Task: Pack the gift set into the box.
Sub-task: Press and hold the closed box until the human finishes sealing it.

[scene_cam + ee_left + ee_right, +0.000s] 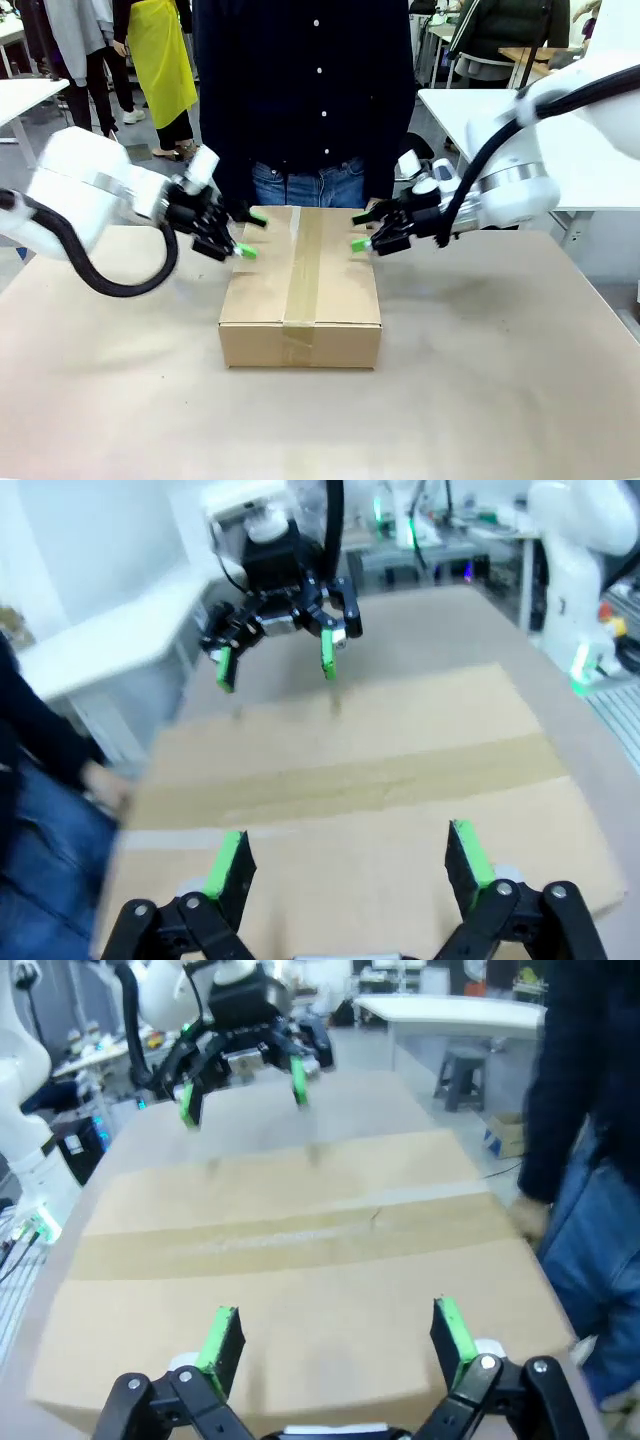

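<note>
The box (pixel 300 290) sits at the middle of the table's far edge, its flaps down and a strip of brown tape along the centre seam. My left gripper (pixel 250 236) hovers open at its far left edge, and my right gripper (pixel 358 231) hovers open at its far right edge. In the left wrist view my left gripper (pixel 348 845) is spread wide above the box top (pixel 350 810), facing the right gripper (pixel 275 665). The right wrist view mirrors this: right gripper (pixel 335 1325) over the box (pixel 290 1260), left gripper (pixel 243 1100) beyond. The gift set is out of view.
A person in a dark shirt (pixel 300 90) stands at the far side, close behind the box, with a hand (pixel 530 1218) near its far edge. The brown table (pixel 480 380) extends to the left, right and front of the box. White tables (pixel 590 150) stand behind.
</note>
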You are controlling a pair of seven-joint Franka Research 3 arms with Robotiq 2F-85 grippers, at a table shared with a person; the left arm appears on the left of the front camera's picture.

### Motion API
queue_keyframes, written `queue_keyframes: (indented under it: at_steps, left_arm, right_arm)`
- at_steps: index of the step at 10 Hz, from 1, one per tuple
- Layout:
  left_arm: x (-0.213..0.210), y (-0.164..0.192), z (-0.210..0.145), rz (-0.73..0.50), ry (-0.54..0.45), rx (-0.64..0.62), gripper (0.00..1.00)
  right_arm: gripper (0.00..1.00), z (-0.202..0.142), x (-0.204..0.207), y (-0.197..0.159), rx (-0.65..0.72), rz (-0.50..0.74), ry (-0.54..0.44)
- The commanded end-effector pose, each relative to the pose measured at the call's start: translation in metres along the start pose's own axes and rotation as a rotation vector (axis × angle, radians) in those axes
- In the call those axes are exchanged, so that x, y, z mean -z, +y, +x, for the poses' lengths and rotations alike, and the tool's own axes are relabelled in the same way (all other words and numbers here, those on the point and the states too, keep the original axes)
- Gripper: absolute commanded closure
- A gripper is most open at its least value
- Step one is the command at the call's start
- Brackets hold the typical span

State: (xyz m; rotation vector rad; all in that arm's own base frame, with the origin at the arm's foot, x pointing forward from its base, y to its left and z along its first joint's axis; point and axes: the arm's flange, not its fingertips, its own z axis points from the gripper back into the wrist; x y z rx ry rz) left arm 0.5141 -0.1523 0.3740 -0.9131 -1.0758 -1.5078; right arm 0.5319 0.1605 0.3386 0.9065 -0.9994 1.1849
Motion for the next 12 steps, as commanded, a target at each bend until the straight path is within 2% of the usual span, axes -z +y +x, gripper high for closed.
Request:
queue_keyframes:
  at_steps: [1, 2, 3, 4, 5, 6, 12]
  left_arm:
    - [-0.107, -0.061, 0.048, 0.159, -0.207, 0.128, 0.00]
    - [-0.153, -0.082, 0.047, 0.247, -0.282, 0.178, 0.00]
    - [-0.195, -0.095, 0.025, 0.374, -0.346, 0.141, 0.00]
    - [-0.220, -0.106, 0.000, 0.530, -0.335, 0.050, 0.00]
    - [-0.233, -0.109, -0.024, 0.630, -0.370, -0.077, 0.00]
    - [-0.219, -0.106, 0.041, 0.413, -0.319, 0.097, 0.00]
    - [-0.219, -0.106, 0.041, 0.413, -0.319, 0.097, 0.00]
  right_arm:
    - [0.00, 0.020, -0.094, 0.047, -0.050, -0.146, -0.124]
    - [0.00, 0.015, -0.134, 0.061, -0.059, -0.242, -0.165]
    - [0.00, -0.001, -0.177, 0.072, -0.040, -0.384, -0.227]
    - [0.00, -0.016, -0.206, 0.083, -0.002, -0.507, -0.308]
    - [0.00, -0.030, -0.220, 0.086, 0.076, -0.678, -0.316]
    - [0.00, 0.005, -0.199, 0.072, 0.012, -0.394, -0.231]
    - [0.00, 0.005, -0.199, 0.072, 0.012, -0.394, -0.231]
